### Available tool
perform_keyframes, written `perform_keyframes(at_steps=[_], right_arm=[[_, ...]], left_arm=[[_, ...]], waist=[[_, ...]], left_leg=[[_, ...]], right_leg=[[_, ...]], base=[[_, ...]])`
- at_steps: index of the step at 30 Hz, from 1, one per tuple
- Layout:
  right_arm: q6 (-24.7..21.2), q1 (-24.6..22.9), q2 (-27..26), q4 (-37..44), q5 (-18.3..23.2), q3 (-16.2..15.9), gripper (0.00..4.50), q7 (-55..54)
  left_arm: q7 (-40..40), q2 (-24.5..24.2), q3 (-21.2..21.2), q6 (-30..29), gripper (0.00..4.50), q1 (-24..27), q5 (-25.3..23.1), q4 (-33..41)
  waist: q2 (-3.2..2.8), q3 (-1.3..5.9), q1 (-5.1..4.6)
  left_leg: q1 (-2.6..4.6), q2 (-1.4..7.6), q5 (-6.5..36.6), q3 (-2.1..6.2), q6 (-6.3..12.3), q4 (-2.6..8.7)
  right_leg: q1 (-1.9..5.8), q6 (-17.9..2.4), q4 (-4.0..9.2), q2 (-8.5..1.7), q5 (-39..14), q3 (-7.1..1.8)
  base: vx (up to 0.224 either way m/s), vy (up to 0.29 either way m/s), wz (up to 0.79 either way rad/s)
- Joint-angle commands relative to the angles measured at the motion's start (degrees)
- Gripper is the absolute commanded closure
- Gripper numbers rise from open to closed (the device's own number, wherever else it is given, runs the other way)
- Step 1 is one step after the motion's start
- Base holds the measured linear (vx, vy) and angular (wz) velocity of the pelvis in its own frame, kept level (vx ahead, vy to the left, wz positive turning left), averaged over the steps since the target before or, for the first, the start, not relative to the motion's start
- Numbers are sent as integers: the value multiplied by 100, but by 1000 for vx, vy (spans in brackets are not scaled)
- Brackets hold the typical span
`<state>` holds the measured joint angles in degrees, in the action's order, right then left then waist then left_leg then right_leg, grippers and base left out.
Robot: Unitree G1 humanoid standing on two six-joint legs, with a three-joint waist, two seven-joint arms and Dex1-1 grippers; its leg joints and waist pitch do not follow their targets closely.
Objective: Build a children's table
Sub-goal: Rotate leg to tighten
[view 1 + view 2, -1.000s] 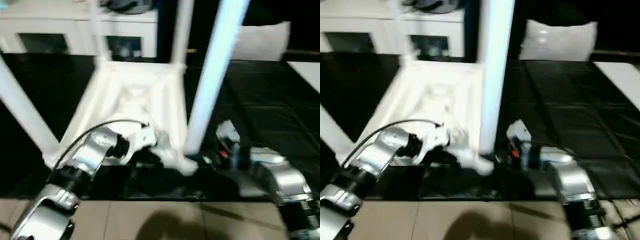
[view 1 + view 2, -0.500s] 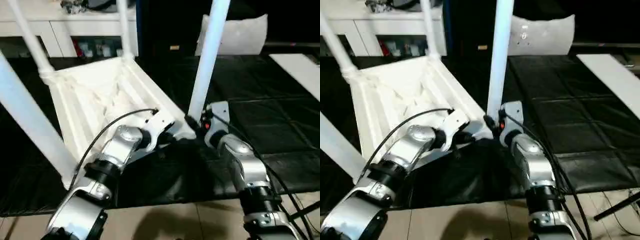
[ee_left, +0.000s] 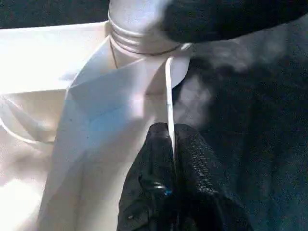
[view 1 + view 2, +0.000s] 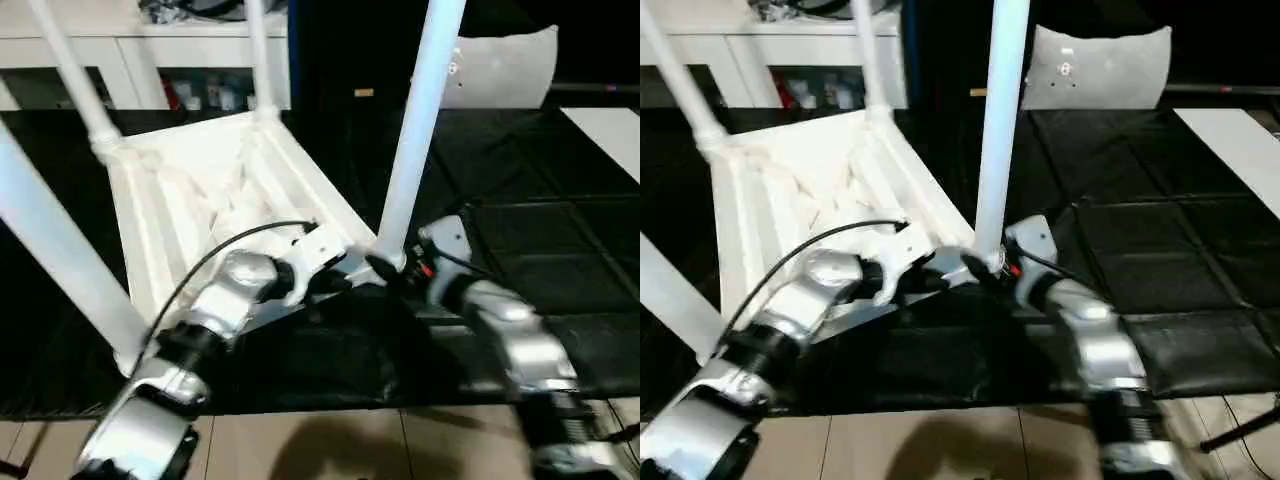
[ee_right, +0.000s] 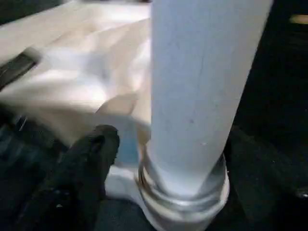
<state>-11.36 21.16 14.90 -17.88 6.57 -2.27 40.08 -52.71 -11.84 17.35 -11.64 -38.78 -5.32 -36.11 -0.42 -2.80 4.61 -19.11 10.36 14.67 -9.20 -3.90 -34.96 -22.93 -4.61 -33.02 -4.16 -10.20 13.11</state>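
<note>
The children's table (image 4: 205, 205) lies upside down on the black-covered table top (image 4: 560, 260) with all four legs socketed, the left gripper (image 3: 168, 144) fingers closed on its rim and the right gripper (image 5: 159, 144) fingers spread around the five-o'clock corner leg (image 4: 415, 120), which probably needs only final seating.

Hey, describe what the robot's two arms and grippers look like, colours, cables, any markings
Both forearms are rounded silver metal with black joint rings. A thin black cable loops over the left forearm to a white wrist block. The right forearm has a white wrist piece with a small red mark. The left gripper has black, finely textured fingers, and a finger of the right gripper looks black too.
</note>
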Motion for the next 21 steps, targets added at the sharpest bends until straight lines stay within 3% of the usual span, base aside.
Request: perform_keyframes(at_steps=[1,6,8,12,13,17,21], right_arm=[[44,-97,158,237,143,-259,62,670],[153,-95,886,258,392,-454,62,2124],[209,-51,1003,188,415,-506,62,2379],[555,60,1211,-33,498,-616,62,3033],[636,65,1232,-62,505,-630,87,3126],[490,52,1372,-54,681,-742,110,3695],[527,126,1340,-206,681,-759,147,3782]], left_arm=[[-328,-104,136,386,450,13,15,136],[-1393,-609,562,1143,450,147,-58,192],[-1570,-687,647,1305,450,147,-93,156],[-2032,-878,773,1626,450,174,-83,137],[-2087,-903,783,1654,450,178,-80,139],[-2320,-1037,823,1826,450,166,-70,145],[-2518,-1117,891,1911,450,186,-22,229]], waist=[[33,434,46],[62,417,125],[50,421,156],[53,438,215],[49,448,228],[65,446,273],[78,436,321]], left_leg=[[-110,352,-266,153,772,301],[-106,319,-95,137,714,312],[-102,345,-80,136,707,310],[-98,358,-168,137,658,306],[-103,367,-193,140,661,302],[-100,398,-308,150,683,302],[-104,368,-268,127,643,310]], right_leg=[[519,651,440,-623,-921,-547],[509,887,480,-586,-1215,-519],[501,950,478,-579,-1230,-513],[492,888,445,-591,-1105,-515],[491,837,429,-607,-1051,-516],[491,734,401,-624,-960,-529],[489,797,426,-607,-1126,-516]], base=[[0,0,0],[0,0,0],[0,0,0],[0,0,0],[0,0,0],[0,0,0],[0,0,0]])
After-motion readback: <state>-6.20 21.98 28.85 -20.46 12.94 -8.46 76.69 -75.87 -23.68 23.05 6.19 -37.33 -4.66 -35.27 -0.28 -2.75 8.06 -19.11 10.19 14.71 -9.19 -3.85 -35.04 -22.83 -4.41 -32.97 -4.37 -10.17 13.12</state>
